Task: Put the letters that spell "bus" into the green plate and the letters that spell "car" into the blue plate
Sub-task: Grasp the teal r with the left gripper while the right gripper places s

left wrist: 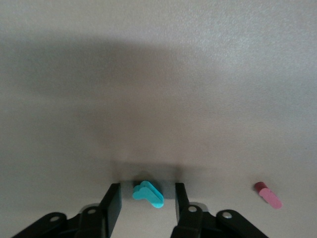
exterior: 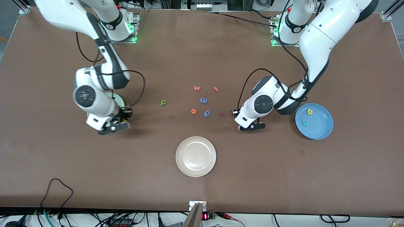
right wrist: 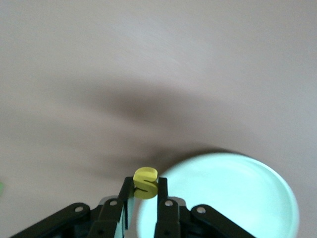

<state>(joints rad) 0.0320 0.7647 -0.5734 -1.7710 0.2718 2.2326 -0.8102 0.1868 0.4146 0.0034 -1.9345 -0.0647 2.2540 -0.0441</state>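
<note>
Left wrist view: left gripper (left wrist: 146, 201), low at the table, straddles the small teal foam r (left wrist: 147, 193) with spread fingers not yet touching it, while right gripper (right wrist: 144, 191) pinches the yellow foam s (right wrist: 145, 182) over the pale green plate's (right wrist: 233, 198) rim.

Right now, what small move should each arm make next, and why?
Probably the left gripper should finish closing: the teal r lies on the table between its fingers, not yet gripped. The right gripper is shut on the yellow s at the edge of the green plate, so it should likely move over it.
</note>
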